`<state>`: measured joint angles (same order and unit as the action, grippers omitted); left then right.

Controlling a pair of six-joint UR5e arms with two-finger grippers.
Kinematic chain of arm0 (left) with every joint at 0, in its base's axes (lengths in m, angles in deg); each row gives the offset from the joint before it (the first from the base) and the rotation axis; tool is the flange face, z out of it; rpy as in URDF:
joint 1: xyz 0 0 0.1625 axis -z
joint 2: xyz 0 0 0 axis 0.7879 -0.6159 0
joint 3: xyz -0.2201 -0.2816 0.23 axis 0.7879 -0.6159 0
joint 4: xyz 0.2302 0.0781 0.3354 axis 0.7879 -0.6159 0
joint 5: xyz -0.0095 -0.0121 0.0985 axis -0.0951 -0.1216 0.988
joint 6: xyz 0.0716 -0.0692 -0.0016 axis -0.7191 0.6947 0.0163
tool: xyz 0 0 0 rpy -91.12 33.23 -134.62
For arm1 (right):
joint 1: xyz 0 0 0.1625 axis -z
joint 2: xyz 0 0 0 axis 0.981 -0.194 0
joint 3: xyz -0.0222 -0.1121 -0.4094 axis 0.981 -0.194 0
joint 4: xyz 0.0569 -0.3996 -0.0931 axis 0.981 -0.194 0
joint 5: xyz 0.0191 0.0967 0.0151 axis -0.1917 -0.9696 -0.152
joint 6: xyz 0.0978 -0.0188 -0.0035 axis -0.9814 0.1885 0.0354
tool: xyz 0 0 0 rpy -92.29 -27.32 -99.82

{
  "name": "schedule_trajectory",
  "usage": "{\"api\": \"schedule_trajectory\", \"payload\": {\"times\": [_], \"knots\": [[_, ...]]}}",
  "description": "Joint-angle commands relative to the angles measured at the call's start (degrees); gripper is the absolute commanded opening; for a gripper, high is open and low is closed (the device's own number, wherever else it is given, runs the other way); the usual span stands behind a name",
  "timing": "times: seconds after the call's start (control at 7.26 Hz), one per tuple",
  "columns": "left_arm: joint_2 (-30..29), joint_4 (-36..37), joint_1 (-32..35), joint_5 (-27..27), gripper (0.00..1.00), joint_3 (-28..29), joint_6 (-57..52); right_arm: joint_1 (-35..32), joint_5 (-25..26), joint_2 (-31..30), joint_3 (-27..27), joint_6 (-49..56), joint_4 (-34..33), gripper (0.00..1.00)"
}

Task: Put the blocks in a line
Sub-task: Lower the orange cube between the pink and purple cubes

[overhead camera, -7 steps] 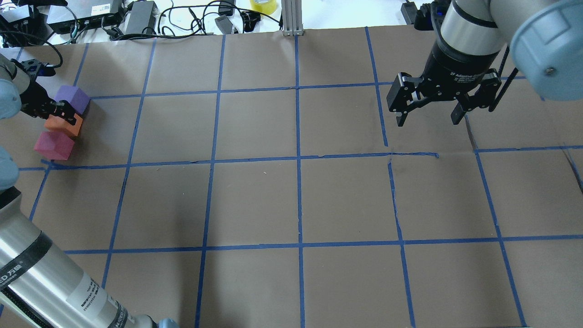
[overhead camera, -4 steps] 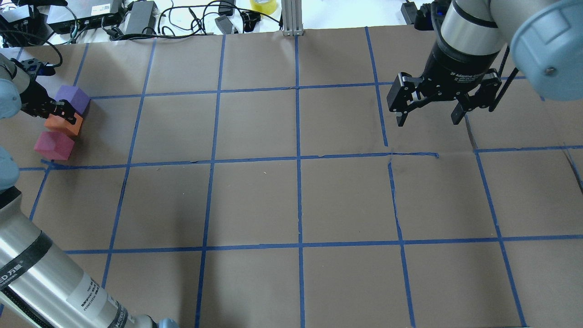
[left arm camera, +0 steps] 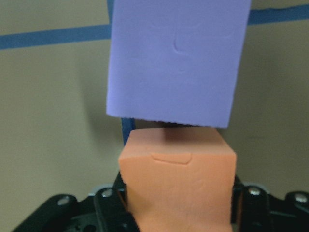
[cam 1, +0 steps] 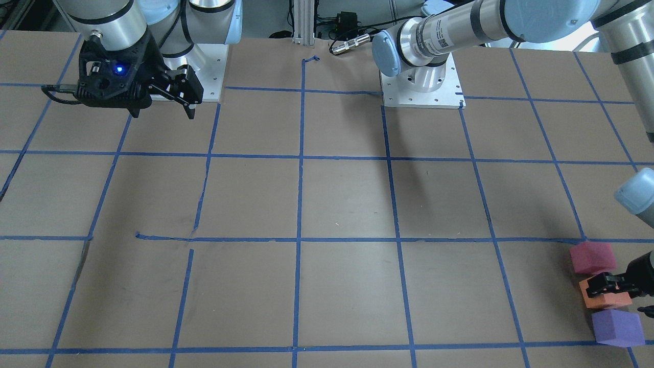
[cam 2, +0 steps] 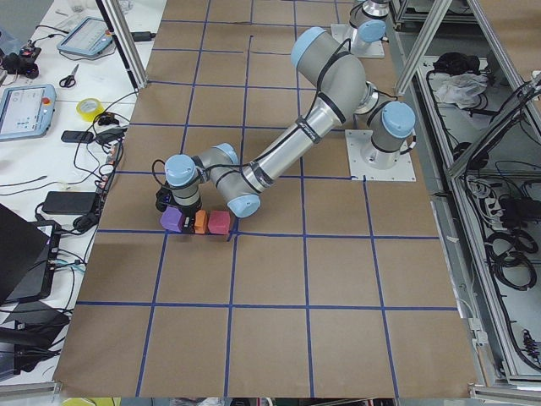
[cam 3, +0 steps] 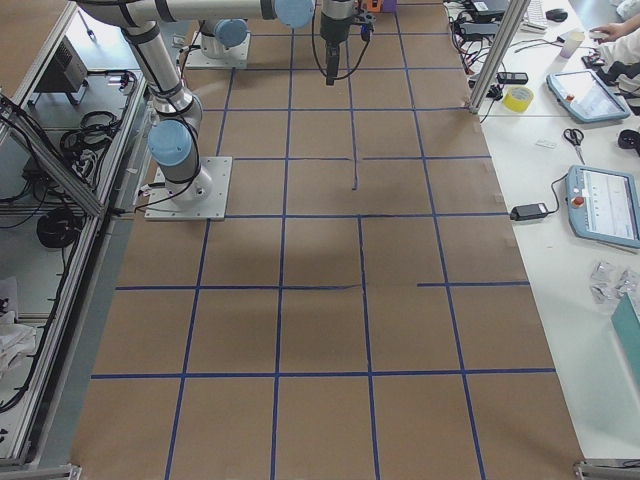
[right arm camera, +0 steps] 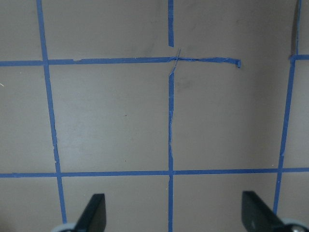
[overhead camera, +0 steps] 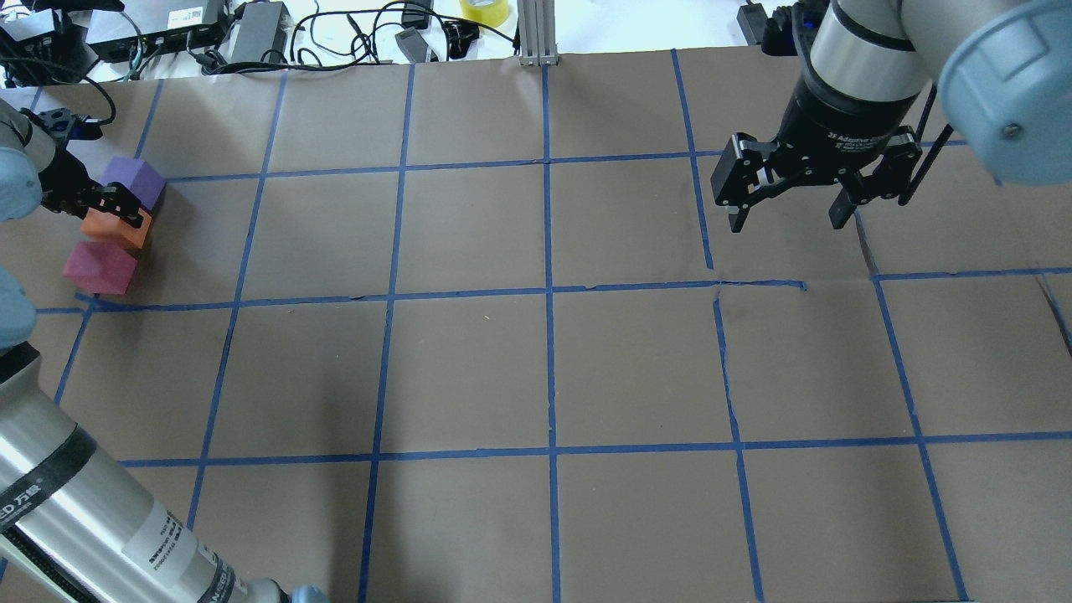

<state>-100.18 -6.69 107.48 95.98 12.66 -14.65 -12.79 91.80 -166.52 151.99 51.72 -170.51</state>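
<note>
Sitting between the left gripper's [overhead camera: 115, 216] fingers, the orange block [left arm camera: 177, 179] is being let go. The purple block [left arm camera: 176, 60] lies just off one open side and the red-pink block [overhead camera: 99, 267] off the other — this angle probably spares the neighbours. The right gripper [overhead camera: 787, 222] is spread wide, empty and well apart — likely parked.

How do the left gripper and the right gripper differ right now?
The left gripper is opening around the orange block; the right gripper is open and empty. The left gripper is down at the table; the right gripper hangs above it. Both are black, with two fingers.
</note>
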Motion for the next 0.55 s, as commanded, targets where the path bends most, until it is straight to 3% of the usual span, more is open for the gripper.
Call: {"api": "schedule_trajectory", "payload": {"times": [0.0,0.41], "knots": [[0.0,0.1,0.1,-0.3,1.00,0.0,0.0,-0.1,0.0,0.0,0.0,-0.1,0.0,1.00],[5.3,-3.9,1.7,1.4,1.00,0.4,0.0,0.0,0.0,0.1,0.0,-0.3,-0.1,1.00]]}}
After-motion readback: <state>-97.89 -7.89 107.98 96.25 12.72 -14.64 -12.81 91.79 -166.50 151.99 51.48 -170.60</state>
